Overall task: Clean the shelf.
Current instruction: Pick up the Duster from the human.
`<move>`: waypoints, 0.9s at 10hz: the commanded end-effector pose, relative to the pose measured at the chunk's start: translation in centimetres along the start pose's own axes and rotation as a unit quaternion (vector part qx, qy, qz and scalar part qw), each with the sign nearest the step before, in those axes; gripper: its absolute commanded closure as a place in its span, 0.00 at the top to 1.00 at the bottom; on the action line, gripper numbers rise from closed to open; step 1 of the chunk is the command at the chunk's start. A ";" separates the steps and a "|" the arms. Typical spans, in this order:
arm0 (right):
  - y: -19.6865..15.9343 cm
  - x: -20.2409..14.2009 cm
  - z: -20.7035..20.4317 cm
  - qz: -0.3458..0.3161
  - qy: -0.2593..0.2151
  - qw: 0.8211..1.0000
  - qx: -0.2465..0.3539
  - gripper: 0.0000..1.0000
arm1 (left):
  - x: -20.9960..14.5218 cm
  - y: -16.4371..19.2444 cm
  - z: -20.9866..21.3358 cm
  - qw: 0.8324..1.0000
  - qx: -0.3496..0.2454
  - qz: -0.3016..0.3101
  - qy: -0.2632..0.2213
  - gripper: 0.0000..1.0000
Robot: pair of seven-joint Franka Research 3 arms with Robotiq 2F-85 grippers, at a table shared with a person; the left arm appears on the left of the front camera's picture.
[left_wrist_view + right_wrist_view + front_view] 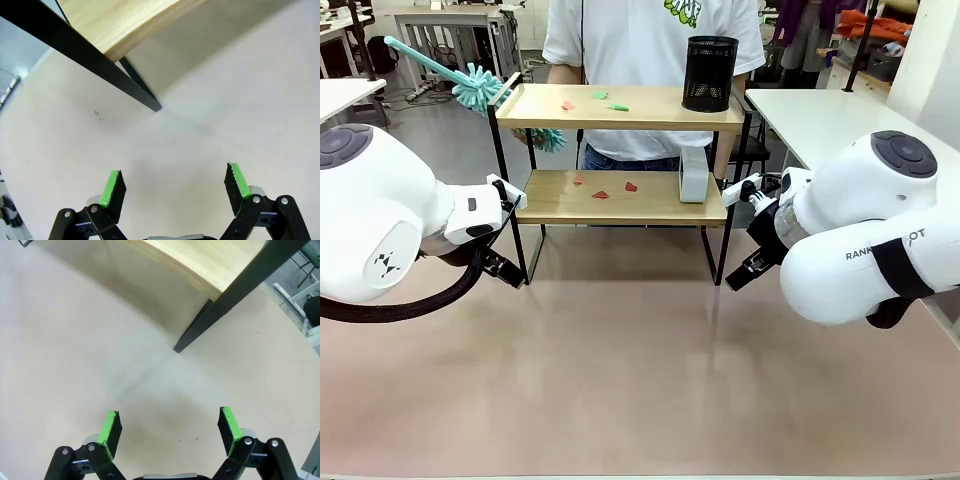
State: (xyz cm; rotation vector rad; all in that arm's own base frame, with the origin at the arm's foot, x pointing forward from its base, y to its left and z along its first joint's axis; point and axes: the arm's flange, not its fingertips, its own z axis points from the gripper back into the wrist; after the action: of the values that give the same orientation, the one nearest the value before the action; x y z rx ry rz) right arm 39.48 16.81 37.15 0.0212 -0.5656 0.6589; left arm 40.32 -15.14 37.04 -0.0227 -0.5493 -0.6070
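Front view: the shelf (650,106) stands at the far middle of the surface (620,380), just in front of a person (650,40). Coloured scraps (601,194) lie on both boards, with a black mesh cup (710,73) at the top right and a white block (693,173) at the lower right. The person holds a teal duster (475,88) with its head at the shelf's top left corner. My left hand (510,272) and right hand (740,277) hang low beside the two front legs, both released and empty. I judge this to be the start of the task, with no sweeping done. The next move calls for raising one hand to board height, or reaching for the duster if it is offered. The near half of the surface is bare, so there is plenty of room to swing there. The gap between the boards looks tight, and the cup and the block crowd the right end. Left wrist view: the jaws are wide apart over bare surface, nothing sits between the pads (112,187), and the foot of the black front leg (142,97) is near, with the board edge above it. Right wrist view: the jaws are also spread and empty, with the other front leg (200,332) close ahead. I judge both frame legs to be the snag risk when lifting.
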 end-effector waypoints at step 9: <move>-8.3 -8.9 21.1 -0.226 0.025 0.920 0.320 1.00 | -9.2 8.1 21.3 0.935 -0.351 -0.019 -0.037 1.00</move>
State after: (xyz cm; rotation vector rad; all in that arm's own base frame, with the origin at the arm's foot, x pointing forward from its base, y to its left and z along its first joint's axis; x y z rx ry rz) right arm 31.06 7.80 48.05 0.5649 -0.1741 0.5412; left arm 30.71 -6.53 49.44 -0.6454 -0.3398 -0.8899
